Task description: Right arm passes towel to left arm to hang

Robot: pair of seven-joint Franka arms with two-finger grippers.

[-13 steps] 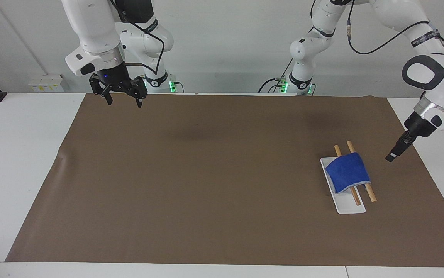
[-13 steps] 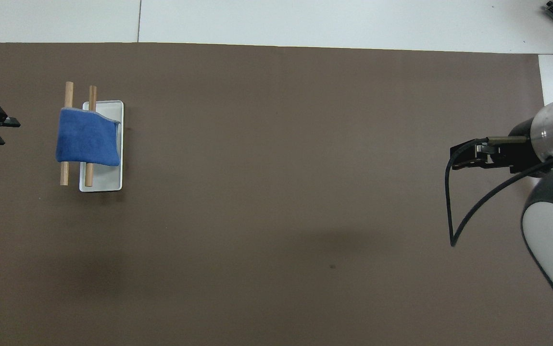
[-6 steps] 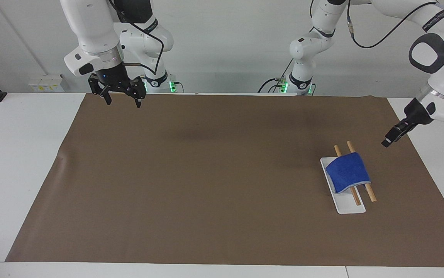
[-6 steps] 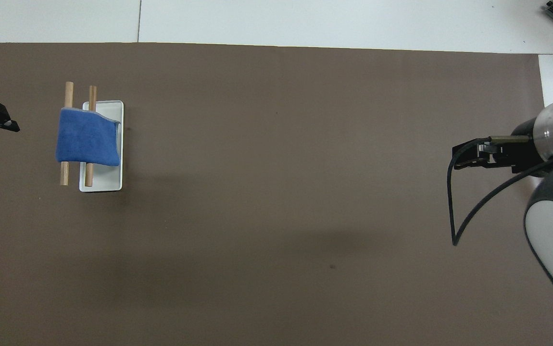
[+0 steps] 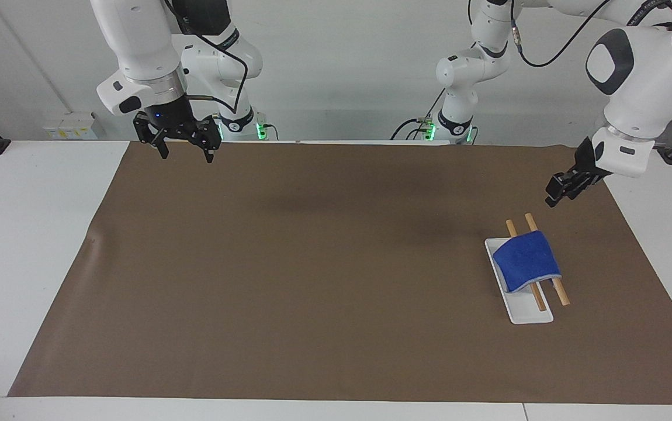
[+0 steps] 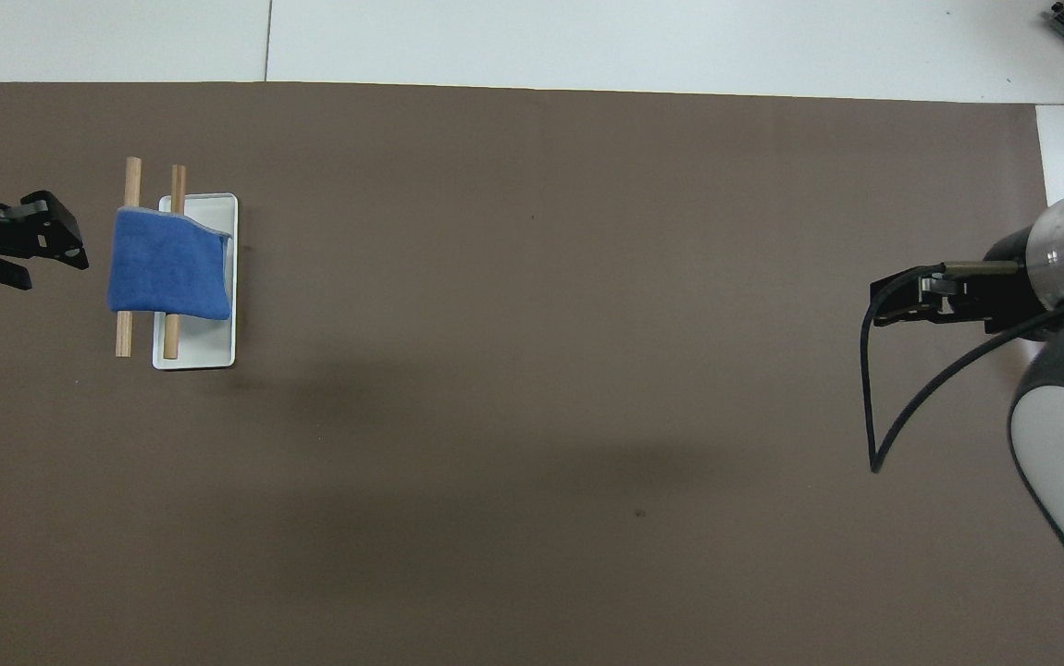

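The blue towel (image 5: 526, 260) hangs draped over two wooden rods (image 5: 561, 293), one over a white tray (image 5: 532, 316) and one beside it, toward the left arm's end of the table. It also shows in the overhead view (image 6: 167, 268). My left gripper (image 5: 556, 195) is open and empty, raised over the brown mat beside the rods and apart from the towel; it also shows in the overhead view (image 6: 53, 268). My right gripper (image 5: 187, 153) is open and empty, held over the mat's edge at the right arm's end; it also shows in the overhead view (image 6: 884, 313).
A brown mat (image 5: 312, 263) covers most of the white table (image 5: 32, 234). The tray (image 6: 208, 351) and rods (image 6: 132, 171) are the only things standing on it. A black cable (image 6: 870, 407) loops down from the right wrist.
My left gripper has risen and swung in from the table's end toward the towel and rods. My right gripper has stayed almost where it was. The towel has not moved.
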